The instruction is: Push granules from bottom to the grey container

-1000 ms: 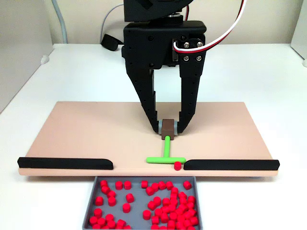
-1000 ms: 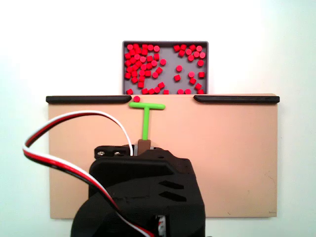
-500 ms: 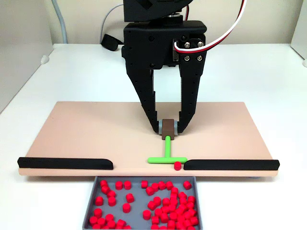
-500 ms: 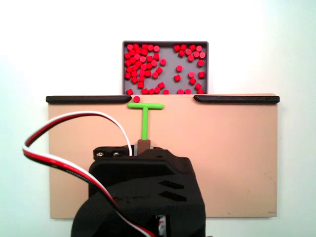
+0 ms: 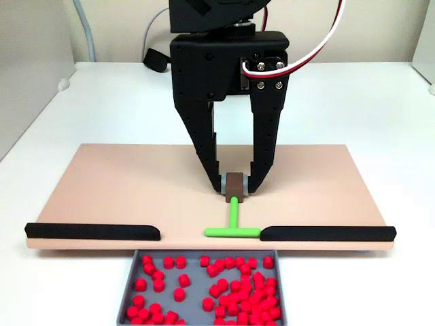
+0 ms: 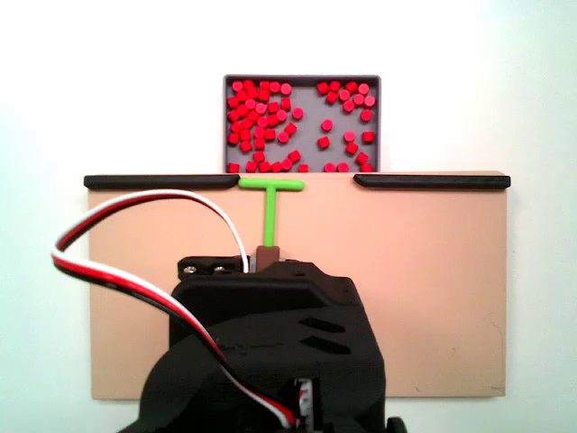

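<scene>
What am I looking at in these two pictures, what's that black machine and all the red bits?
It is a small robot arm, seen by two still cameras: one faces it from the front, the other looks down from above. Its black gripper is shut on the brown handle of a green T-shaped pusher, whose bar sits at the edge of a tan board, in the gap between two black strips. Beyond that edge lies a grey container holding many red granules.
</scene>
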Controlling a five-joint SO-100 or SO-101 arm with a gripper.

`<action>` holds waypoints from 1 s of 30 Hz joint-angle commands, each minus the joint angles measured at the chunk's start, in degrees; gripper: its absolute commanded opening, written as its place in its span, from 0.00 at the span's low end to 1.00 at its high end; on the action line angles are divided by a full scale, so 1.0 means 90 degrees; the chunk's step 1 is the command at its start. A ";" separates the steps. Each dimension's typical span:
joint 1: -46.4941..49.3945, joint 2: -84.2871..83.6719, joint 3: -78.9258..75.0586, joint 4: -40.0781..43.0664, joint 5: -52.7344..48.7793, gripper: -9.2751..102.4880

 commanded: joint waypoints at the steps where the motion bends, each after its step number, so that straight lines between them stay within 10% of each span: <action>1: 0.0098 -0.0352 0.0029 -0.0029 -0.0098 0.08; 30: 0.0283 -0.0723 -0.0547 -0.0029 -0.0273 0.08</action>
